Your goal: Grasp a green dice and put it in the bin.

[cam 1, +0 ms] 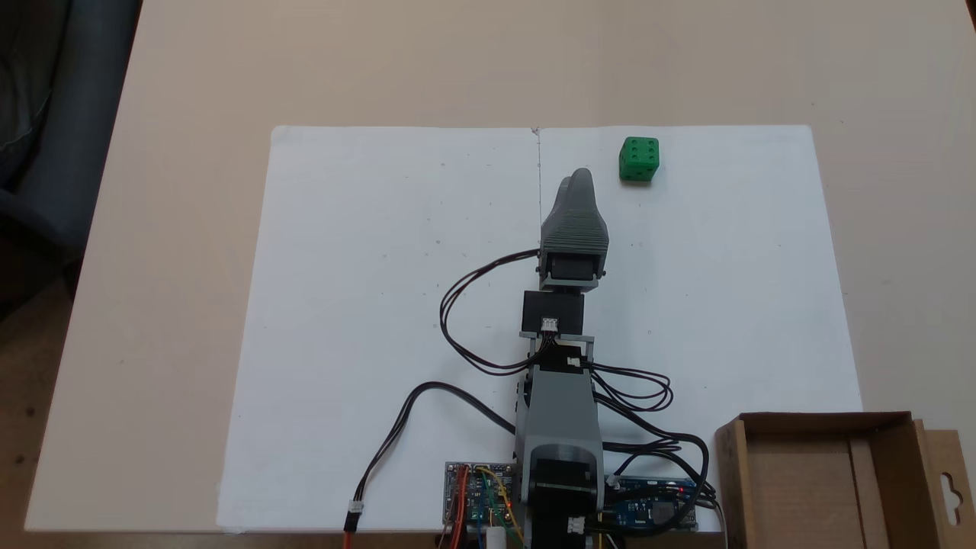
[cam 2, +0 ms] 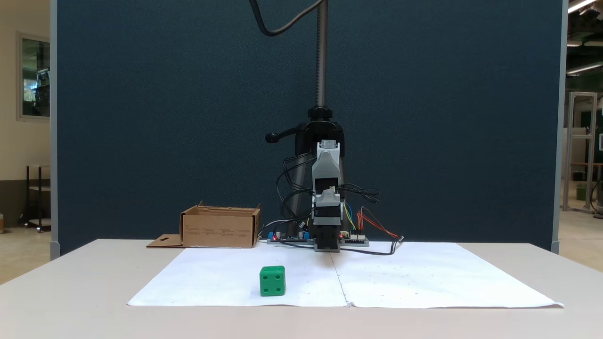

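Observation:
The green dice (cam 1: 639,159) rests on the white paper at the far right of a fixed view, its six-pip face up; it also stands near the paper's front edge (cam 2: 272,281). My gripper (cam 1: 576,180) points along the paper's centre line, a little left of and short of the dice, not touching it. Its grey jaws are part open with nothing between them. From the front the gripper (cam 2: 327,197) hangs above the arm's base. The bin (cam 1: 823,419), an open brown cardboard box with a hang-hole flap, sits beside the base and looks empty (cam 2: 220,231).
Two white paper sheets (cam 1: 381,305) cover the beige table. Circuit boards (cam 1: 476,496) and looping black cables (cam 1: 465,305) crowd the arm's base. A camera stand pole (cam 2: 321,56) rises behind the arm in front of a blue partition. A chair (cam 1: 46,114) stands off the table's left edge.

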